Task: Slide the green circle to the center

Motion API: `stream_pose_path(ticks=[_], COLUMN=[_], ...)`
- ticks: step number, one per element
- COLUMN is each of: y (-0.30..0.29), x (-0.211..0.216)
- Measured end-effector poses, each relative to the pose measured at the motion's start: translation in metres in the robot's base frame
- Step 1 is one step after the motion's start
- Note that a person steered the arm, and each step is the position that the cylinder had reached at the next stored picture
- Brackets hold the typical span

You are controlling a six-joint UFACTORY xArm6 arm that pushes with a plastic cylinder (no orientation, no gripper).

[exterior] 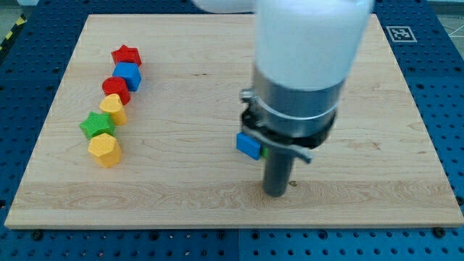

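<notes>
My tip point(276, 193) rests on the wooden board point(181, 188) right of the centre, low in the view. A small sliver of green point(265, 152), probably the green circle, peeks out just above the tip, mostly hidden behind the rod. A blue block point(249, 145) lies just to the left of the rod, touching or next to that green sliver. The arm's big white and grey body covers the board above the tip.
A chain of blocks runs down the view's left: red star point(126, 55), blue block point(128, 75), red block point(116, 89), yellow block point(113, 108), green star point(97, 125), yellow hexagon point(104, 149). A blue perforated table surrounds the board.
</notes>
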State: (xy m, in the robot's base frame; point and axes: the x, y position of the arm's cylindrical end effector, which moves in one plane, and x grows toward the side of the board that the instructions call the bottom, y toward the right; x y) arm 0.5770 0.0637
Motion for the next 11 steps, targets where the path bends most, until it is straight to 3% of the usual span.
stream_pose_path(ticks=[2, 3, 4, 5, 7, 9, 11], y=[0.055, 0.055, 0.056, 0.045, 0.008, -0.003, -0.052], x=[-0.033, -0.047, -0.023, -0.021, -0.08, -0.065, -0.068])
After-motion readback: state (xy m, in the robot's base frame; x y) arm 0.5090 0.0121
